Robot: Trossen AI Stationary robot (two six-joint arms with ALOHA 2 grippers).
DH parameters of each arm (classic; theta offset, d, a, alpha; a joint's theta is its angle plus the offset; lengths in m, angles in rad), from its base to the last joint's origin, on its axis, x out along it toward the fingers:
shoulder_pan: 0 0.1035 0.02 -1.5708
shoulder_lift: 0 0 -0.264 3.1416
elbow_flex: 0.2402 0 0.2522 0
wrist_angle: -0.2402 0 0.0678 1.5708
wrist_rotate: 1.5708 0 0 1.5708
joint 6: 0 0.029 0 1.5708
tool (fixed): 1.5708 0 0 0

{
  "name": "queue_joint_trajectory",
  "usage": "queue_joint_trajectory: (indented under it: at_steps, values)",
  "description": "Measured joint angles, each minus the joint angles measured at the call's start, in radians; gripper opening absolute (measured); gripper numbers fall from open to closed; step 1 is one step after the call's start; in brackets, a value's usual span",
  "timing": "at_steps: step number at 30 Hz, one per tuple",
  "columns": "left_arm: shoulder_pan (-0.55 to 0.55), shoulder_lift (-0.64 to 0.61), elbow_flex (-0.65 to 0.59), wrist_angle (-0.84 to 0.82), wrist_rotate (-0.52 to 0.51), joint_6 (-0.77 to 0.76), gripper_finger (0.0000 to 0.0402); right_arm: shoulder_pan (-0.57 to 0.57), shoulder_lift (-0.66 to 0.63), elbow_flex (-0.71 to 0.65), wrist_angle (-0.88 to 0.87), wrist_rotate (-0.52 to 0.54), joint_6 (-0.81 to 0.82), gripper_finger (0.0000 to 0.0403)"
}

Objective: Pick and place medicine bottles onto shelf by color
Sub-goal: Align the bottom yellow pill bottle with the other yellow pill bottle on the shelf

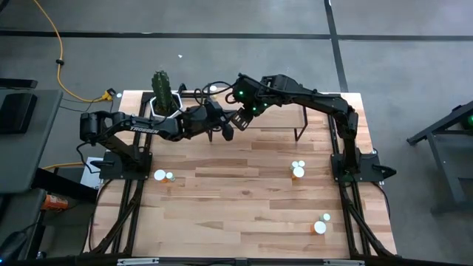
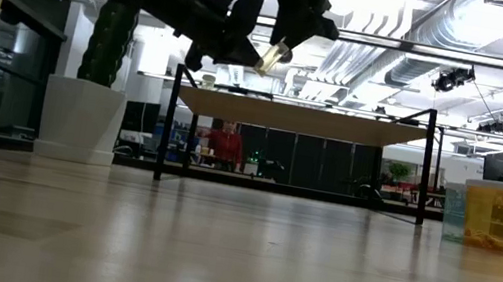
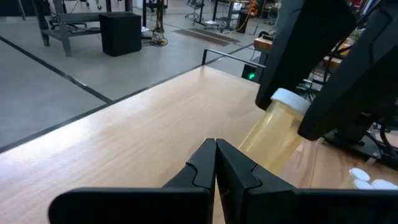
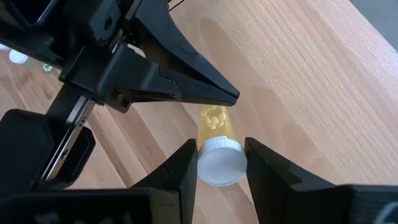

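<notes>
The right end effector (image 4: 221, 163) is clamped on the white cap of a yellowish bottle (image 4: 217, 124), holding it tilted above the shelf (image 1: 277, 118), probably for setting down there. The left end effector (image 3: 216, 163), pressed together and empty, hovers just beside it, at nine o'clock in the high view. Small pale pills show through the bottle's clear wall.

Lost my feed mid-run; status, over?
Right pincer shut on yellowish bottle above shelf. Left pincer shut, empty, tips close beside bottle, crowding the drop.
</notes>
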Motion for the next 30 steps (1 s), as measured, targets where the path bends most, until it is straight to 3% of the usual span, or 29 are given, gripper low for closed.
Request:
queue_joint_trajectory:
  at_steps: [30]
  values:
    - [-0.036,0.000,0.000,-0.011,-0.026,-0.061,0.0000,0.000,0.000,0.000,0.075,0.029,-0.001,0.0103]
